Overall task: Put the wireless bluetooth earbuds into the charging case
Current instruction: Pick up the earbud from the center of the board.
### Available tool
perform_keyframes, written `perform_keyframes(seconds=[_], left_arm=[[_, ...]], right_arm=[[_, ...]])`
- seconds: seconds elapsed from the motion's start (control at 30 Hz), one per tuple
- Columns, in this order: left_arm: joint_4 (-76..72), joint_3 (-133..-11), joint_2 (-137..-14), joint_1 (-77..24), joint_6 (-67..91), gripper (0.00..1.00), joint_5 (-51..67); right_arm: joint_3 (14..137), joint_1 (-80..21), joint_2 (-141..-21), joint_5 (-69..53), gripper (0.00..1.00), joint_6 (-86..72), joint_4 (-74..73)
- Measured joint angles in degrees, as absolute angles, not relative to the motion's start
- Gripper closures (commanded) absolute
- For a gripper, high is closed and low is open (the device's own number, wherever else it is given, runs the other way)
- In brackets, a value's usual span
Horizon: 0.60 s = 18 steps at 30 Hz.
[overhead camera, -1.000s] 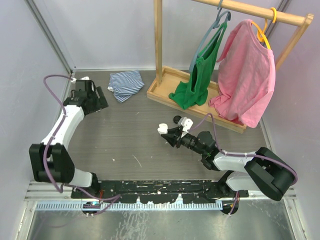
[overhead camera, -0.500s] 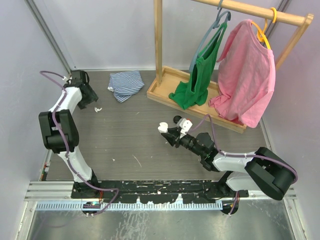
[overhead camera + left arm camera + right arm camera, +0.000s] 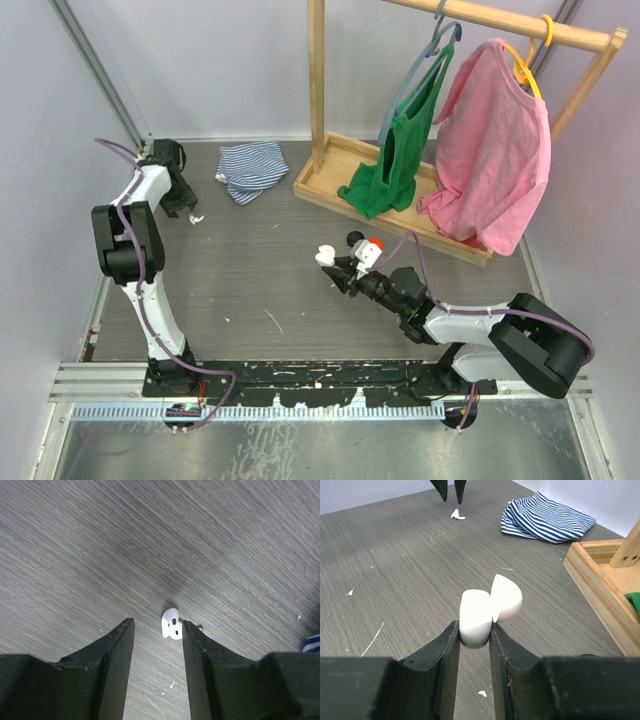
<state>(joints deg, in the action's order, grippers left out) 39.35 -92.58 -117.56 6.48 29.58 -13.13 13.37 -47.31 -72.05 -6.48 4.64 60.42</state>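
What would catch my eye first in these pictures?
The pink shirt on the wooden rack, far right, stands out. Then the right gripper, mid-table, pinching an open white charging case, and the left gripper, far left, jaws apart either side of a tiny white earbud.

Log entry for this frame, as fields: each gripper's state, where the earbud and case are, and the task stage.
left gripper: open, fingertips just above the table
earbud: white, lying on the table at the mouth of the left jaws, close to one finger; contact unclear
right gripper: shut on the charging case
charging case: white, lid open, far from the earbud
striped cloth: on the table, beyond the case
stage: earbud not yet gripped, not yet in the case
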Motion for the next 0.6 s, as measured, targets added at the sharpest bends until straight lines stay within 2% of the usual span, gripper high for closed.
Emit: perform_keyframes(seconds=[0.6], left_arm=[[42.3,-95.6,-123.0,6.1,29.1,0.68,-12.4]], right_arm=[[13.4,-47.9,-72.5,-5.6,0.99,5.9,60.4]])
